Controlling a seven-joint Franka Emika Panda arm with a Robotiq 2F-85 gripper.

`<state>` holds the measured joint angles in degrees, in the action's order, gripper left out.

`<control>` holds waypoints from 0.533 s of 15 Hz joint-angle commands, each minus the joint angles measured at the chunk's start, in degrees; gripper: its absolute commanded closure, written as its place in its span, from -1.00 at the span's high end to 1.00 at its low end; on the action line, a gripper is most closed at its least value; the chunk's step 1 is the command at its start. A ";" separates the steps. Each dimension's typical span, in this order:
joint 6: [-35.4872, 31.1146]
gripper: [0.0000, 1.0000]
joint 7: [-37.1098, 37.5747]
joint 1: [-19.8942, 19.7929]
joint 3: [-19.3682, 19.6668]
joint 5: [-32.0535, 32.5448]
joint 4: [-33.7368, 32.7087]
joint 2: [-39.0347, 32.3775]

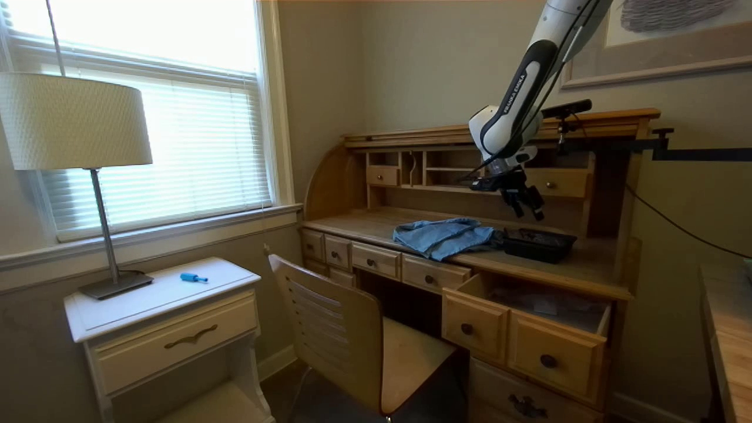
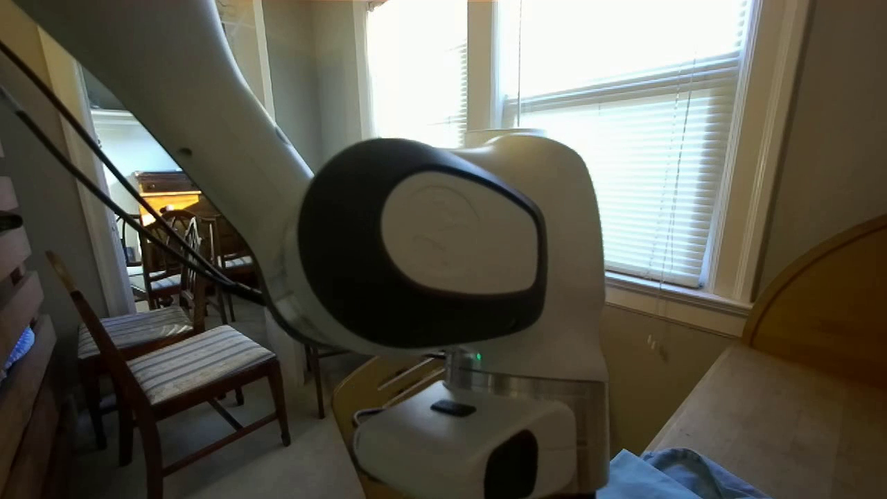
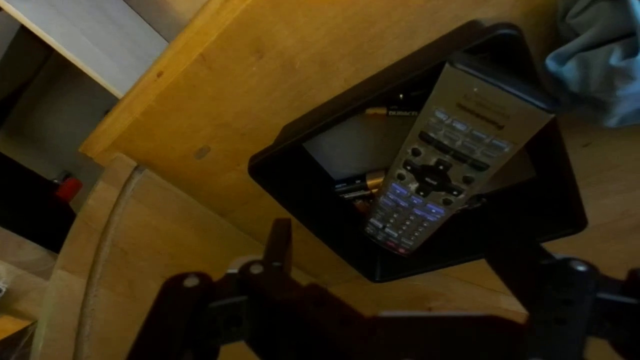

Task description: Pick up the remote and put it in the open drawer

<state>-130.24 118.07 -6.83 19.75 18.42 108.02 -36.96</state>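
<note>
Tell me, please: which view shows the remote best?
The wrist view: the remote lies uncovered, its buttons plainly visible. In an exterior view, the black tray holding it appears, contents too dark to identify; elsewhere the remote does not show.

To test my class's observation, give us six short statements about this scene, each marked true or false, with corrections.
1. The remote is in the black tray. True.
2. The remote is gripped. False: the gripper is open, holding nothing.
3. The tray stands alone. False: a blue cloth lies beside it on the desk.
4. Batteries lie in the tray too. True.
5. Every desk drawer is shut. False: there is one open drawer.
6. The lamp stands on the nightstand. True.
</note>
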 commanded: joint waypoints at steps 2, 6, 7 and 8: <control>-7.75 1.00 6.17 1.90 3.46 0.51 -3.38 -6.00; -11.97 1.00 10.66 2.87 4.64 -1.51 -4.63 -9.41; -11.69 1.00 11.45 3.19 4.81 -1.83 -4.53 -9.60; -11.29 1.00 12.04 3.50 5.00 -1.88 -4.33 -9.66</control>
<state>-141.28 127.36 -5.00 23.31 18.07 104.78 -44.90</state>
